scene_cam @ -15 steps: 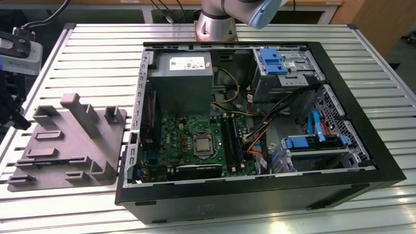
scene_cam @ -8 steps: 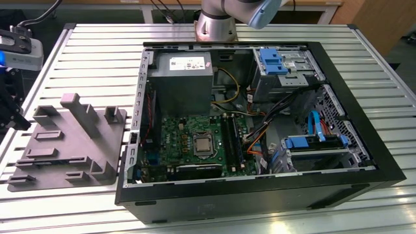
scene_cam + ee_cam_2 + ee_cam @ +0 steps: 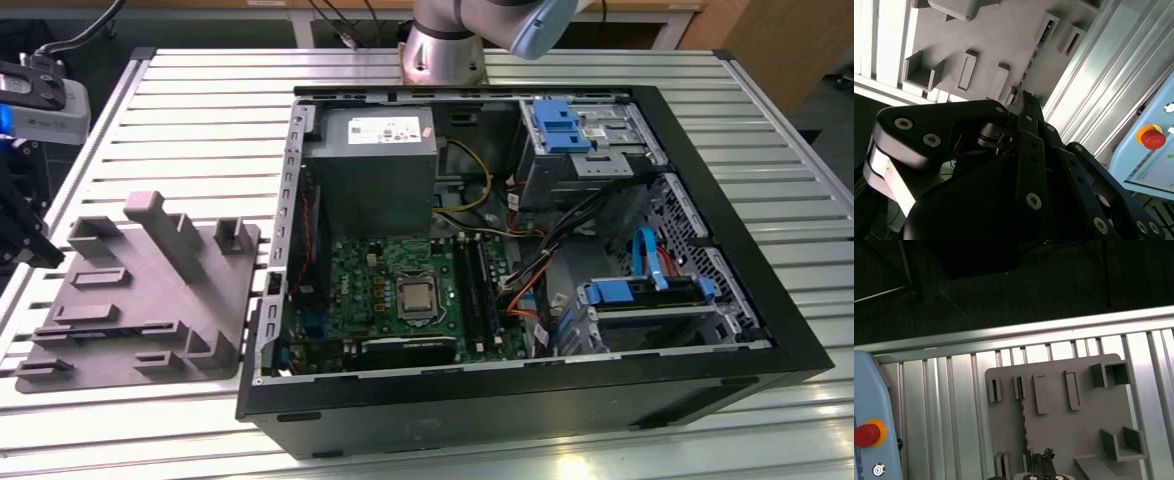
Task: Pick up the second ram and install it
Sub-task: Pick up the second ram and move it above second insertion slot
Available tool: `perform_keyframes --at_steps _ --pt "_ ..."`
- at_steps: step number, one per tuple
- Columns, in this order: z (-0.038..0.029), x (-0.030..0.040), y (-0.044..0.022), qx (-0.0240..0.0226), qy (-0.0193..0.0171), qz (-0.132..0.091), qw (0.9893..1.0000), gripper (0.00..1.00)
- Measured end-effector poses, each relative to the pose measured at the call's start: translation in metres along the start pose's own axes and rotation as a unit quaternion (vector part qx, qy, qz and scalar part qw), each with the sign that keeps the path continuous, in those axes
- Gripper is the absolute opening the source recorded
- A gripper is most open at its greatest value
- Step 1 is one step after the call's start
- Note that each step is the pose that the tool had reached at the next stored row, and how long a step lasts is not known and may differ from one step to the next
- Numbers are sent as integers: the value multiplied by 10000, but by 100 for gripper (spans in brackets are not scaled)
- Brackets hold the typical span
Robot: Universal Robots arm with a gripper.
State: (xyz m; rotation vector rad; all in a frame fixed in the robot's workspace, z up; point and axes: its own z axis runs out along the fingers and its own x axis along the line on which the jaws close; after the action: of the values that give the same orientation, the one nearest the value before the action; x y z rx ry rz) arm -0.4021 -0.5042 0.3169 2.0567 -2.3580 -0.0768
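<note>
In the first wrist view the second ram (image 3: 1024,415) is only a thin dark strip, apparently standing on edge in the gray fixture (image 3: 1064,435). The gripper (image 3: 1040,461) is cut off at the picture's edge, near the strip's end. In the second wrist view its black linkage blocks the jaws, so I cannot tell whether they are released or clenched.

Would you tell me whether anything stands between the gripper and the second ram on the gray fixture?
Nothing visible does. In both wrist views the second ram stands on edge in the gray fixture, and the gripper sits close by one end of it, with no other object between them.
</note>
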Motion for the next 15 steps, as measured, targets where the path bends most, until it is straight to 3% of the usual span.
perform_keyframes --at_steps 15 --pt "110 3 -5 -1 1 0 10000 11"
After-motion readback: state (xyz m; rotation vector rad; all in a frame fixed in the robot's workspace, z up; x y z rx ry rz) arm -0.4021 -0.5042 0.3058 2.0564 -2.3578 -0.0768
